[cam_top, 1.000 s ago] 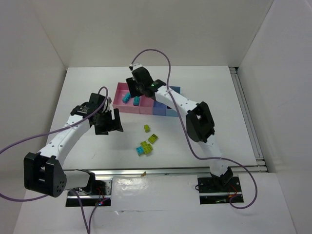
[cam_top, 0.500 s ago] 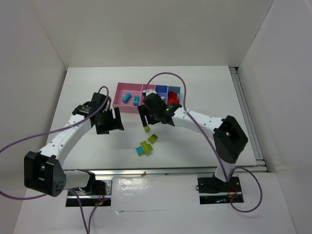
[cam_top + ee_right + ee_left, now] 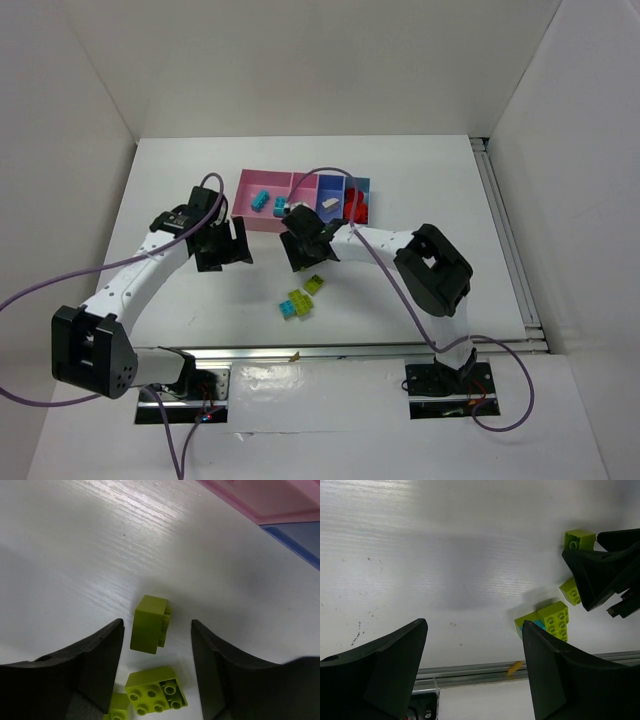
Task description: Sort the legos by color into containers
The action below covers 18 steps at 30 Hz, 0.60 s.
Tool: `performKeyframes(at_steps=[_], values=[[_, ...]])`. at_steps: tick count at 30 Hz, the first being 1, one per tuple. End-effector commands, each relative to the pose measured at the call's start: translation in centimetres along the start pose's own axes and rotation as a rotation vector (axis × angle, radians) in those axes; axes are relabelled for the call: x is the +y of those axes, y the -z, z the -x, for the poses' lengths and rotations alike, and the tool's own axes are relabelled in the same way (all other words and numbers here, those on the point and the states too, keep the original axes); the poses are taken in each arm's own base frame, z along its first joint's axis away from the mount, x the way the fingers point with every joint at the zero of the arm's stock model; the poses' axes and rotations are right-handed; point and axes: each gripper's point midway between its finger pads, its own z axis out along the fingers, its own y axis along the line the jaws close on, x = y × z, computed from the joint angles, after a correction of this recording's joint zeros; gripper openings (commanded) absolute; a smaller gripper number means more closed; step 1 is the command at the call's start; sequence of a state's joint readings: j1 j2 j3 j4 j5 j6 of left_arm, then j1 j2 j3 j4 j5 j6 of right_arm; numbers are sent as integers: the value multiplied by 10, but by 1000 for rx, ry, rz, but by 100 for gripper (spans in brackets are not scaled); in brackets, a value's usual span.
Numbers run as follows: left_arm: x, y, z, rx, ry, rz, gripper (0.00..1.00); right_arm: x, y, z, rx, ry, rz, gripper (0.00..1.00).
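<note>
The tray of containers [image 3: 246, 221] stands at mid-back. A pink bin holds two cyan legos [image 3: 260, 200]. The blue bins hold a beige lego [image 3: 328, 203] and red legos [image 3: 353, 207]. My right gripper [image 3: 303, 258] is open and low over the table. Its jaws straddle a lime lego [image 3: 150, 624] lying on its side, without touching it, and in the right wrist view the right gripper [image 3: 157, 625] is centred on that lego. Another lime lego [image 3: 156, 692] lies just nearer. My left gripper [image 3: 222, 248] is open and empty left of the legos, and the left wrist view shows the left gripper [image 3: 474, 625] above bare table.
A cluster of lime legos [image 3: 298, 301] with a cyan one [image 3: 286, 311] lies in front of the right gripper; the cluster also shows in the left wrist view [image 3: 552, 620]. A metal rail [image 3: 350, 350] runs along the near table edge. The tray's pink corner [image 3: 270, 500] is close behind the right gripper.
My right gripper has swung from over the pink bin down to the table and now straddles the lime lego. Two cyan legos still lie in the pink bin. The left arm has barely moved.
</note>
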<state>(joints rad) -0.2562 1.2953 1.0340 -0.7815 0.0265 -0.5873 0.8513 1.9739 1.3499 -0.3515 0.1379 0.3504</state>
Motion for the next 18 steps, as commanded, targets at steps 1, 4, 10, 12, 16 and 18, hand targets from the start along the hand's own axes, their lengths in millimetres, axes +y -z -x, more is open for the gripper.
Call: performKeyframes(at_steps=[1,4,10,12,16,18], values=[[-5,6,14,-38,2,-3,87,14,2,30,-89,-12,41,58],[-5,3,13,-29,2,3,87,14,2,30,-89,-3,41,41],[-6,4,18,-42,2,6,87,13,38,76,-189,-2,2,24],[-5,4,19,-46,2,14,87,5,55,92,-230,-7,-25,24],[-7,4,18,-40,2,3,87,-14,74,127,-294,-67,-47,24],[-7,3,14,-26,2,-3,87,-21,70,138,-306,-97,-54,24]])
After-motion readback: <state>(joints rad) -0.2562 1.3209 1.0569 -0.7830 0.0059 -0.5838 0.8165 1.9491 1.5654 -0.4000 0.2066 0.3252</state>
